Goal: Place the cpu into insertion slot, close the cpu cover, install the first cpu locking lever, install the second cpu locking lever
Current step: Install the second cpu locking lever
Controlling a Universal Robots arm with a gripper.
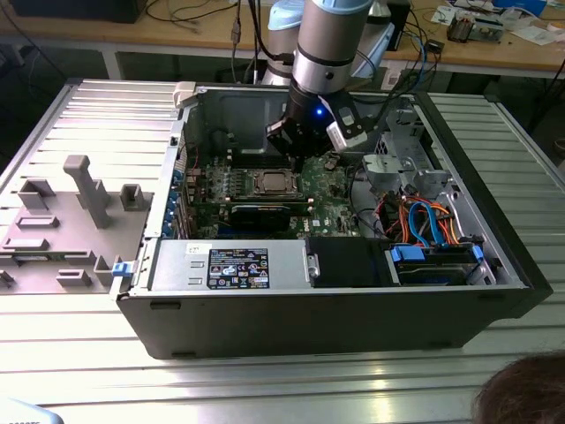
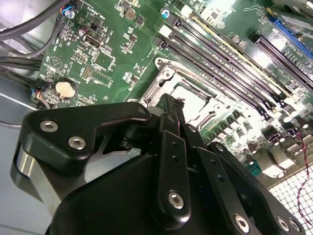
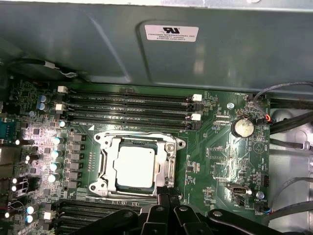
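Note:
The cpu [image 3: 136, 166], a square silver-grey chip, lies in the insertion slot [image 3: 177, 143] on the green board. The cpu cover [image 3: 110, 155], a thin silver frame, lies flat around the chip, which shows through its window. My gripper [image 3: 168, 198] hovers just off one edge of the socket, and its black fingers [image 2: 172, 147] are brought together to a point with nothing between them. In the second wrist view the fingertips sit over the socket's edge with the cpu [image 2: 193, 93] just beyond. In the exterior view the gripper [image 1: 298, 150] hangs inside the open computer case, above and behind the slot [image 1: 274, 183].
Long memory slots [image 3: 127, 105] run beside the socket, with a coin battery [image 3: 242, 127] to one side. The grey case wall [image 3: 98, 44] rises behind the board. A power supply [image 1: 229, 265] and blue cables [image 1: 424, 216] fill the case front. A grey fixture [image 1: 79, 203] stands outside the case.

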